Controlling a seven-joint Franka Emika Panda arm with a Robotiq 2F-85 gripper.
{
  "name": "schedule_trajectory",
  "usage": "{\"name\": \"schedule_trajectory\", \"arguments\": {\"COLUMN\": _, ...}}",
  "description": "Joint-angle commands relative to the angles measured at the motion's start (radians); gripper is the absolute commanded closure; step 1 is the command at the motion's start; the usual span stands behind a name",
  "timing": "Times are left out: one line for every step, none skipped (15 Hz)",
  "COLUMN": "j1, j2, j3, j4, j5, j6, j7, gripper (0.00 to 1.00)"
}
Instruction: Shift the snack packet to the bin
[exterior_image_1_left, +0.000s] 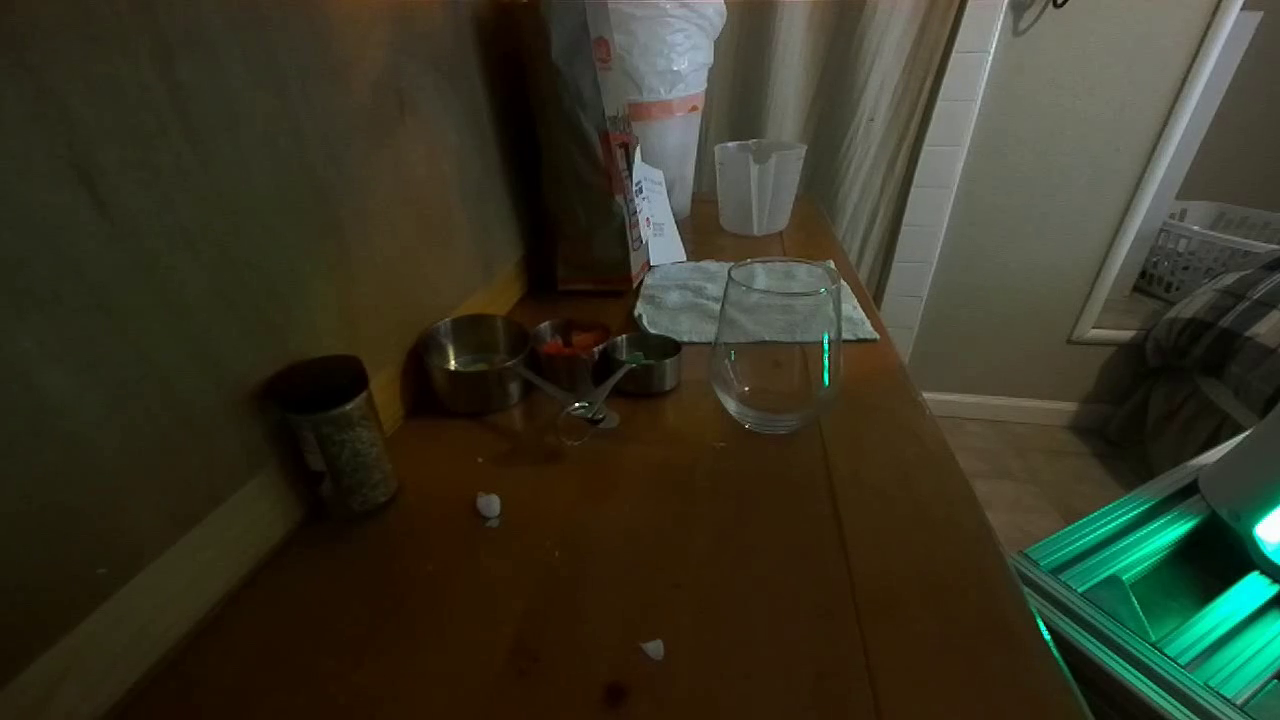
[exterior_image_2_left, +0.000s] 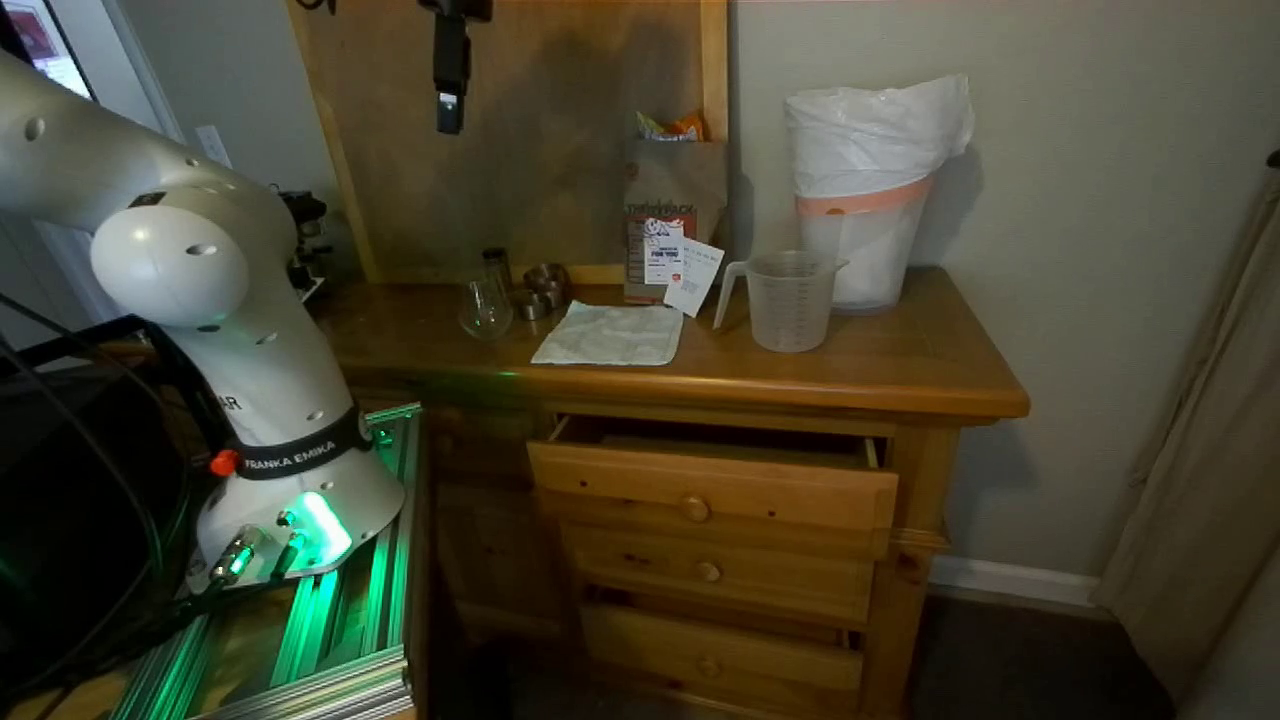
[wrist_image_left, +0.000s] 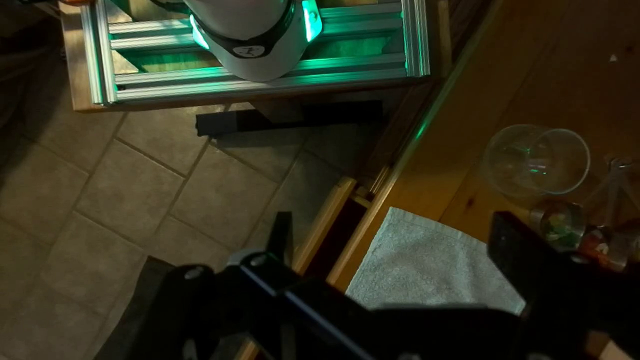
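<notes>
A colourful snack packet (exterior_image_2_left: 672, 128) shows only its orange and green top above the brown paper bag (exterior_image_2_left: 648, 195); the rest is hidden. The paper bag also shows in an exterior view (exterior_image_1_left: 600, 180), with its top cut off. The white bin (exterior_image_2_left: 865, 245) with a plastic liner stands at the counter's far end, and also in an exterior view (exterior_image_1_left: 668, 140). My gripper (wrist_image_left: 393, 220) is open, with nothing between its fingers, above the counter. Its finger hangs at the top of an exterior view (exterior_image_2_left: 450, 105), left of and apart from the bag.
A measuring jug (exterior_image_2_left: 790, 305) stands in front of the bin and bag. A pale cloth (exterior_image_2_left: 610, 335), a clear glass (exterior_image_2_left: 487, 308), metal cups (exterior_image_1_left: 475, 365) with spoons and a jar (exterior_image_1_left: 345, 440) stand along the wooden counter (exterior_image_2_left: 900, 365). The top drawer (exterior_image_2_left: 620, 480) is partly open.
</notes>
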Motion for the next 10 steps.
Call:
{"name": "schedule_trajectory", "arguments": {"j1": 0.009, "j2": 0.135, "j3": 0.016, "j4": 0.044, "j5": -0.074, "j6": 0.139, "j7": -0.149, "gripper": 0.0}}
{"name": "schedule_trajectory", "arguments": {"j1": 0.009, "j2": 0.211, "j3": 0.027, "j4": 0.089, "j5": -0.106, "j6": 0.204, "j7": -0.181, "gripper": 0.0}}
{"name": "schedule_trajectory", "arguments": {"j1": 0.013, "j2": 0.258, "j3": 0.032, "j4": 0.114, "j5": -0.138, "j6": 0.255, "j7": -0.211, "gripper": 0.0}}
{"name": "schedule_trajectory", "arguments": {"j1": 0.012, "j2": 0.311, "j3": 0.042, "j4": 0.159, "j5": -0.171, "j6": 0.298, "j7": -0.234, "gripper": 0.0}}
{"name": "schedule_trajectory", "arguments": {"j1": 0.017, "j2": 0.363, "j3": 0.046, "j4": 0.193, "j5": -0.213, "j6": 0.346, "j7": -0.254, "gripper": 0.0}}
{"name": "schedule_trajectory", "arguments": {"j1": 0.021, "j2": 0.41, "j3": 0.051, "j4": 0.237, "j5": -0.248, "j6": 0.394, "j7": -0.27, "gripper": 0.0}}
{"name": "schedule_trajectory", "arguments": {"j1": 0.024, "j2": 0.463, "j3": 0.056, "j4": 0.284, "j5": -0.284, "j6": 0.434, "j7": -0.286, "gripper": 0.0}}
{"name": "schedule_trajectory", "arguments": {"j1": 0.029, "j2": 0.512, "j3": 0.054, "j4": 0.328, "j5": -0.311, "j6": 0.489, "j7": -0.308, "gripper": 0.0}}
{"name": "schedule_trajectory", "arguments": {"j1": 0.035, "j2": 0.562, "j3": 0.055, "j4": 0.378, "j5": -0.336, "j6": 0.531, "j7": -0.329, "gripper": 0.0}}
{"name": "schedule_trajectory", "arguments": {"j1": 0.043, "j2": 0.603, "j3": 0.052, "j4": 0.413, "j5": -0.348, "j6": 0.585, "j7": -0.355, "gripper": 0.0}}
